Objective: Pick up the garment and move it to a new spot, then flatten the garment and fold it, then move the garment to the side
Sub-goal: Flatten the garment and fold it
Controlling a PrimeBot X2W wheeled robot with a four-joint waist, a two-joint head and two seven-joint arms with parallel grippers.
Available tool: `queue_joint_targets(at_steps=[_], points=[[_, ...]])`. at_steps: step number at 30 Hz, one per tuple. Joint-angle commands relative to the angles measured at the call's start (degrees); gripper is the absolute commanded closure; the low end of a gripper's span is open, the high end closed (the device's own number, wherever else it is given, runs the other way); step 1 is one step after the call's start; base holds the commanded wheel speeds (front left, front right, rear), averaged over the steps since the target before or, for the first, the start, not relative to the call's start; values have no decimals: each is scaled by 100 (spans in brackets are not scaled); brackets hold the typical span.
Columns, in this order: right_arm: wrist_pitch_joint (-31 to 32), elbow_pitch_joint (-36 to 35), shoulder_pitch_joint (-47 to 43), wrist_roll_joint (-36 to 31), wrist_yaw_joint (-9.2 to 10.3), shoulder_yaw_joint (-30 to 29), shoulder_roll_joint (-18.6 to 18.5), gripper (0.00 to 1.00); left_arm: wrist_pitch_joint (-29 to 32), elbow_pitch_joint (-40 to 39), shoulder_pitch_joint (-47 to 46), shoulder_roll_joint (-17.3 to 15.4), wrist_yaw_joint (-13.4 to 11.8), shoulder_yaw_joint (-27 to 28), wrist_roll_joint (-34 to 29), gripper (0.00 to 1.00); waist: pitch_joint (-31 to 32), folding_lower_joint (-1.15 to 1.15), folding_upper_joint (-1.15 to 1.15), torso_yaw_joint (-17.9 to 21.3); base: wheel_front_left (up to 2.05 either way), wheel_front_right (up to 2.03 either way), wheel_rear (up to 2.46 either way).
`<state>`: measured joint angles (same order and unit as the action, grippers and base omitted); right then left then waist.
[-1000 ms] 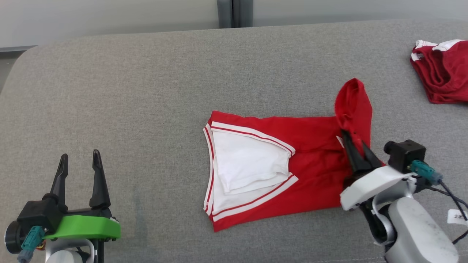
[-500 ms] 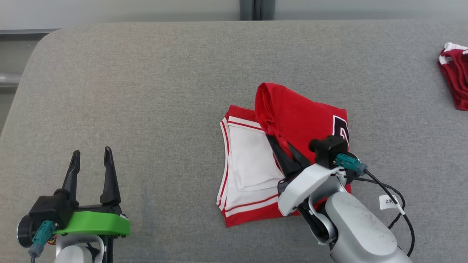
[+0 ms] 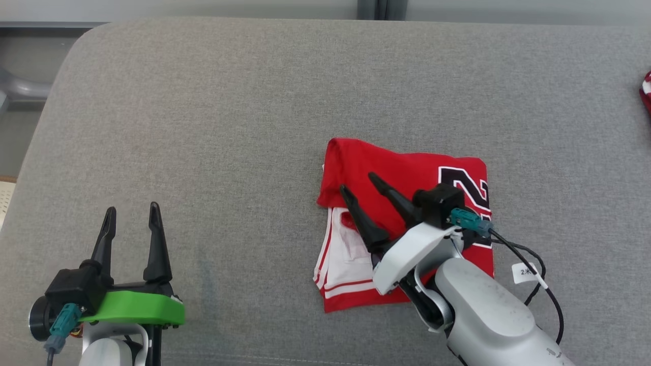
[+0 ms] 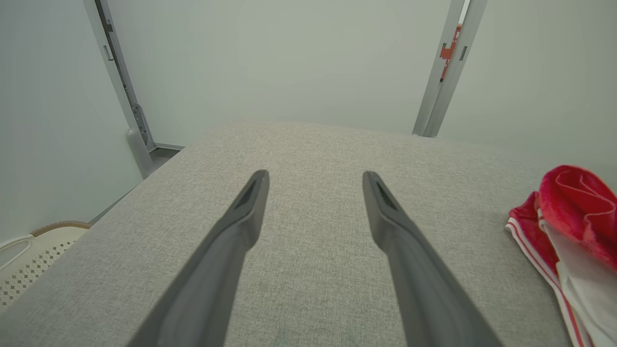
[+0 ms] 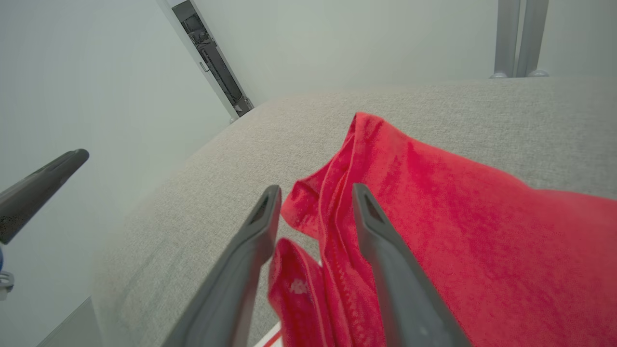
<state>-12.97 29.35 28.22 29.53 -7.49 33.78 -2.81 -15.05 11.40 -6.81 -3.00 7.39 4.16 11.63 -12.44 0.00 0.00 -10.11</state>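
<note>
The garment (image 3: 407, 162) is a red jersey with white trim and a black number, lying folded over itself on the grey padded surface (image 3: 203, 127). My right gripper (image 3: 360, 184) stands open just above the left edge of the fold, its fingers pointing up and left. In the right wrist view the red cloth (image 5: 434, 202) lies under and between the spread fingers of that gripper (image 5: 316, 189), not pinched. My left gripper (image 3: 132, 208) is open and holds nothing at the lower left, well apart from the garment. In the left wrist view this gripper (image 4: 315, 176) points over bare surface, with the garment (image 4: 573, 202) at the right edge.
A second red and white cloth (image 3: 646, 91) peeks in at the far right edge. The surface rounds off at its left side, with floor and a white perforated basket (image 4: 29, 250) beyond. A grey post (image 3: 374, 7) stands behind the surface.
My right gripper carried the garment's right part over to the left, laid it on the rest, then opened and let go. The head camera has also shifted. The left gripper stayed open.
</note>
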Motion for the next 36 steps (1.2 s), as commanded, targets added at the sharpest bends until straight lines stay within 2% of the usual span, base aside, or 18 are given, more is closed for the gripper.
queue_joint_targets(at_steps=[1,3,7,13,17,25,36], points=[[-80,43,81,-96,1,-92,-19,0,-14,3,-42,5,16,24,16,0,38,0,0,48,0,0,0],[-149,21,105,-189,1,-274,-19,0,-14,-6,-15,6,16,41,-8,0,79,0,0,111,0,0,0],[-216,-276,-39,-406,1,-801,-319,0,-14,-40,27,5,17,43,-66,0,158,0,0,235,0,0,0],[-220,-1123,-600,-749,1,-1781,-704,0,-14,-49,92,4,17,43,-112,0,277,0,0,459,0,0,0],[-218,-1705,-1069,-1020,1,-2204,-837,0,-13,-28,116,-19,17,47,-156,0,337,0,0,585,0,0,0],[-220,-2403,-2090,-1342,1,-2761,-731,0,-13,-97,304,-93,17,17,-163,0,532,0,0,765,0,0,0],[-220,-2740,-2903,-1553,1,-3149,-542,0,-14,-115,608,-150,17,9,-260,0,847,0,0,808,0,0,0]])
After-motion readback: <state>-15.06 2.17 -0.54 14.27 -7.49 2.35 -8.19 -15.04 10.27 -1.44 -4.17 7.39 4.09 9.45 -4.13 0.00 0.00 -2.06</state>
